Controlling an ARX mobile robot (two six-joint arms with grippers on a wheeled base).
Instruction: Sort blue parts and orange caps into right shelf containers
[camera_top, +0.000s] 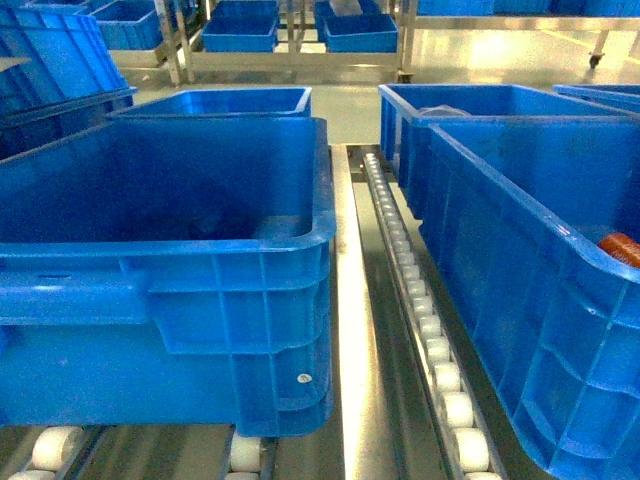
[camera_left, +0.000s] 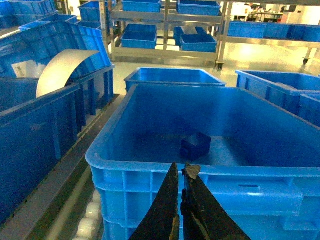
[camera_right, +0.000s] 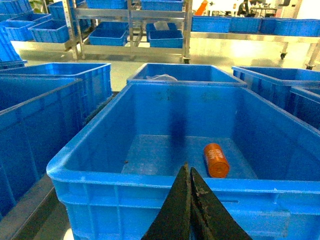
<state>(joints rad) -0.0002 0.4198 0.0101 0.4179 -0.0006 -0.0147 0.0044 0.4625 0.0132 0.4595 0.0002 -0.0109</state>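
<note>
Two crates each hold one item, a blue part (camera_left: 195, 145) and an orange bottle (camera_right: 216, 159), while both grippers (camera_left: 181, 172) (camera_right: 187, 170) hang closed and empty, so sorting seems barely begun.

Only the finger ends are showing up in the wrist views. The left gripper (camera_left: 181, 176) is looking dark brown-black, two long tapering blades with a pale scuffed chip at one tip. The right gripper (camera_right: 187, 172) is showing the same dark wedge-shaped fingers, lightly speckled.
</note>
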